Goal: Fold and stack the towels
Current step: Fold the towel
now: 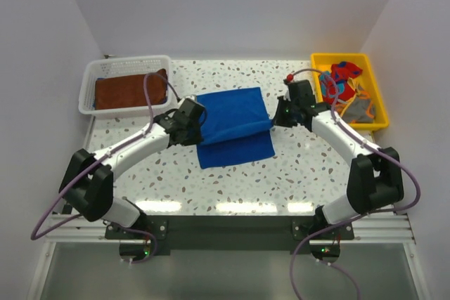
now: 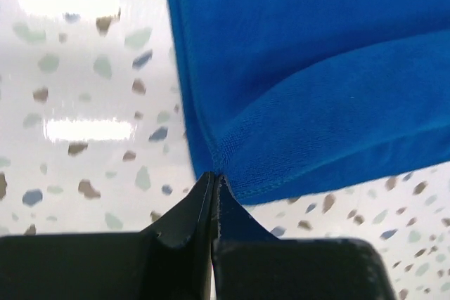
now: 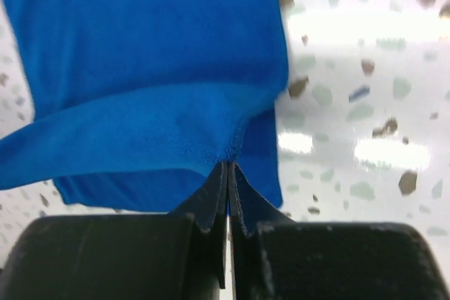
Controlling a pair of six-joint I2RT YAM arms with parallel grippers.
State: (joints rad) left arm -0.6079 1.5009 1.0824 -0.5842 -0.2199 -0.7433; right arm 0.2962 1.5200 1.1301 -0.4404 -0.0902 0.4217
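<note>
My left gripper [image 1: 199,119] pinches the left edge of the half-folded blue towel [image 1: 234,126], my right gripper [image 1: 276,119] its right edge. Far-left of it sits a white basket [image 1: 88,86] holding a rust-brown towel [image 1: 130,90]; far-right, a yellow tray [image 1: 337,56].

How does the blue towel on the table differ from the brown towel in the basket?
Colour: the blue towel is royal blue; the brown towel is rust. Place: the blue towel is on the table; the brown towel lies in the basket. State: the left claw and right claw pinch the blue towel's side edges, mid-fold; the brown towel lies flat, untouched. Both are plain cloths.
</note>
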